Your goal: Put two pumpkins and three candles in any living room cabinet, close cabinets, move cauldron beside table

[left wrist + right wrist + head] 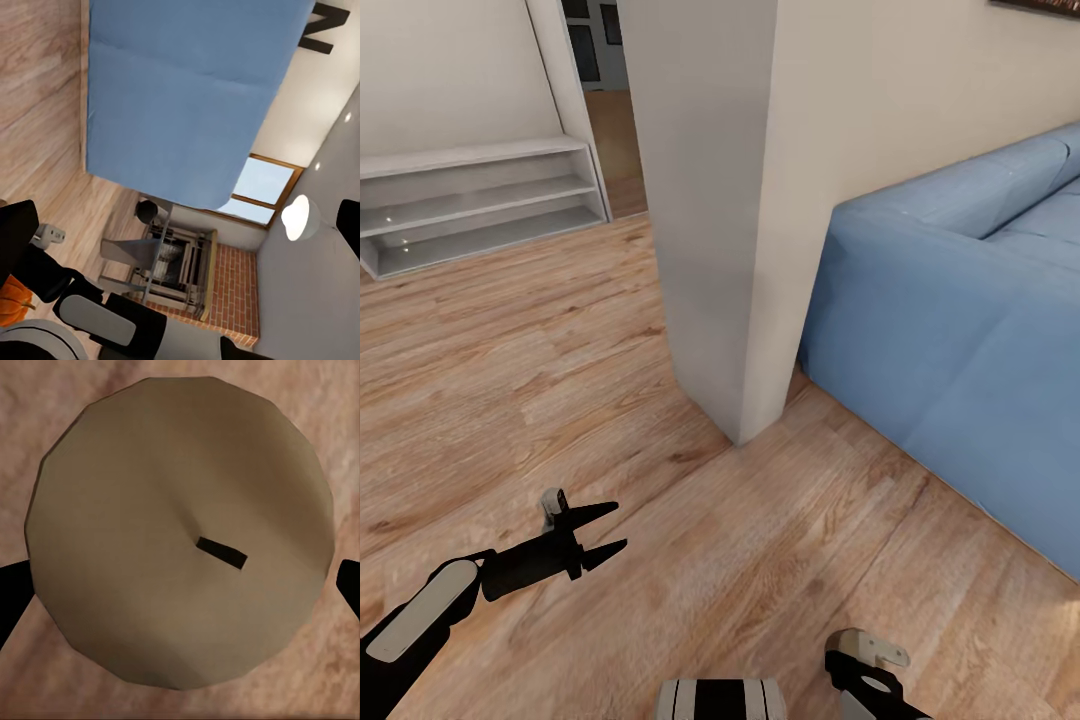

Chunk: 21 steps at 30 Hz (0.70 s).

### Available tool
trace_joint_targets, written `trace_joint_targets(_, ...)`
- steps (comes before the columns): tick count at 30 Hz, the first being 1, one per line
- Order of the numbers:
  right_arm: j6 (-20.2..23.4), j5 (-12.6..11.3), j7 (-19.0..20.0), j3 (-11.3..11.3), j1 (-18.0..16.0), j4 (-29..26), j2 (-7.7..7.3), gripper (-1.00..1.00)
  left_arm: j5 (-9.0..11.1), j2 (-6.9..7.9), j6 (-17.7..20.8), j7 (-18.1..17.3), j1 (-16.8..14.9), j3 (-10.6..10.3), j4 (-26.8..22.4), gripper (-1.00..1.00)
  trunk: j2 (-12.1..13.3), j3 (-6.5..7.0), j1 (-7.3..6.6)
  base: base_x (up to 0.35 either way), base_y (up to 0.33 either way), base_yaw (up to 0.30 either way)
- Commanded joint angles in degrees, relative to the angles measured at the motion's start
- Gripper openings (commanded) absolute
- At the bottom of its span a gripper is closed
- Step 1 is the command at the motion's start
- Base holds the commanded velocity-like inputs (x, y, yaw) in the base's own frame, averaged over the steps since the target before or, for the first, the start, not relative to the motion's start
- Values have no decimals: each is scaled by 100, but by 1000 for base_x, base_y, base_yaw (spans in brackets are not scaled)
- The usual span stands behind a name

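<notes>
Two arms reach into the head view over a wooden floor (pixel 560 380). The left gripper (pixel 608 530) hangs low above the boards with its two dark fingers spread apart and nothing between them. At the lower edge only the wrist of the right gripper (pixel 865 665) shows, so from here I cannot tell how its fingers stand. Straight ahead a grey wall corner (pixel 740 220) comes down to the floor, a blue sofa (pixel 950 330) sits just beside it on the right, and white open shelves (pixel 480 200) stand against the far wall on the left.

From the left wrist view the sofa (pixel 187 97) takes up much of the picture, with a brick fireplace (pixel 225 281) and a metal rack (pixel 169 259) further off, a window (pixel 262 187) and a lit ceiling lamp (pixel 298 217). A sliver of an orange pumpkin (pixel 13 300) shows at the edge, partly hidden by the robot's own dark body.

From the right wrist view a round tan candle (pixel 180 532) with a short dark wick sits between the two dark fingertips (pixel 11 592) at either edge; they appear to touch its sides, gripping it over a blurred wooden surface.
</notes>
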Motion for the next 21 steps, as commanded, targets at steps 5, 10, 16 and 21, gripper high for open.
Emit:
trace_joint_targets(5, -21, -59, -18, 49, -2, 2, 1, 100, -9, 5, 5, -37, -5, -14, 1, 100, -2, -4, -1, 0, 0, 0)
trace_joint_targets(10, -21, -59, -18, 49, -2, 2, 1, 100, -9, 5, 5, -37, -5, -14, 1, 100, -6, -70, 7, 0, 0, 0)
trace_joint_targets(16, -21, -59, -18, 49, -2, 2, 1, 100, -9, 5, 6, -37, -5, -14, 4, 100, -6, -70, 7, 0, 0, 0)
trace_joint_targets(21, -21, -59, -18, 49, -2, 2, 1, 100, -9, 6, 2, -37, -5, -14, 6, 100, -6, -70, 7, 1, 0, 0)
